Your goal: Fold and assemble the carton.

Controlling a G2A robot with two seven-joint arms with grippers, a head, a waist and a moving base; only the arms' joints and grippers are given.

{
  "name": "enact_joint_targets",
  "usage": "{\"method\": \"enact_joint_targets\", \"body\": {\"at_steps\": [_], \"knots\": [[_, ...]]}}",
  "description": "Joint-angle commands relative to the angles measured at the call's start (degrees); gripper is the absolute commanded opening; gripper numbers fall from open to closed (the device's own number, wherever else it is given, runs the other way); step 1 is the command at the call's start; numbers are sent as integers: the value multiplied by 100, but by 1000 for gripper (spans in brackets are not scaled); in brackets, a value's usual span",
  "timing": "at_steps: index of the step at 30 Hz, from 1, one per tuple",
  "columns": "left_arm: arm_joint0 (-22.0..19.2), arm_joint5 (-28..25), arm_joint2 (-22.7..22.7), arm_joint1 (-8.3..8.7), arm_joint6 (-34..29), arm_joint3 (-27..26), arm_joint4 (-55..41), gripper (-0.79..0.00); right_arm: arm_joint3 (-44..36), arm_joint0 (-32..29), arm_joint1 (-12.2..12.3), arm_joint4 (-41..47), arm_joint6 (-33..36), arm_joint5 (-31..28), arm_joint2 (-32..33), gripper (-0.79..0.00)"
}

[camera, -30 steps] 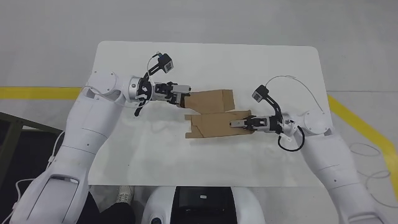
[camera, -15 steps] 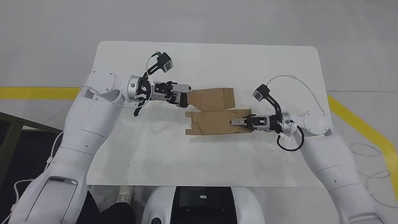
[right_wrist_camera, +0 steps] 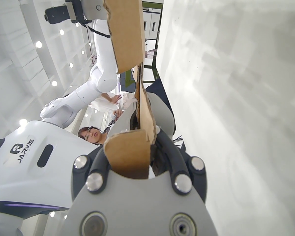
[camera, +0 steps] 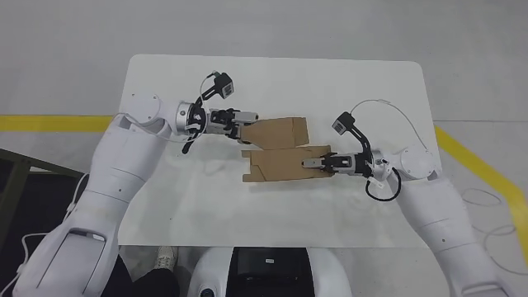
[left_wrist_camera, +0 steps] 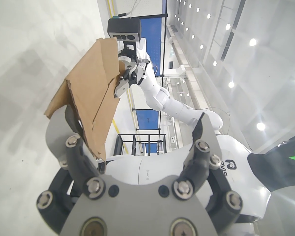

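Over the table (camera: pixel 371 82), the carton (camera: pixel 280 165) is clamped by the right gripper (camera: pixel 312 164) and touched by the wide-open left gripper (camera: pixel 245 128).

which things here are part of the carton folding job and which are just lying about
In the job: carton, partly folded; right gripper shut on it; left gripper open, one finger against its edge.
Not in the job: white table under it; yellow line on the floor.
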Motion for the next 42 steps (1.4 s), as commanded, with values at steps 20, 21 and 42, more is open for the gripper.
{"method": "enact_joint_targets", "body": {"at_steps": [20,21,42], "knots": [[-110,1,156,-3,-155,246,92,-369,-130,18,12,30,-9,48,-99,-785],[-111,-2,156,1,-161,251,112,-357,-131,22,14,27,-8,49,-100,-785],[-74,94,195,59,-219,240,263,-570,-145,13,61,22,-20,59,-61,-785]]}}
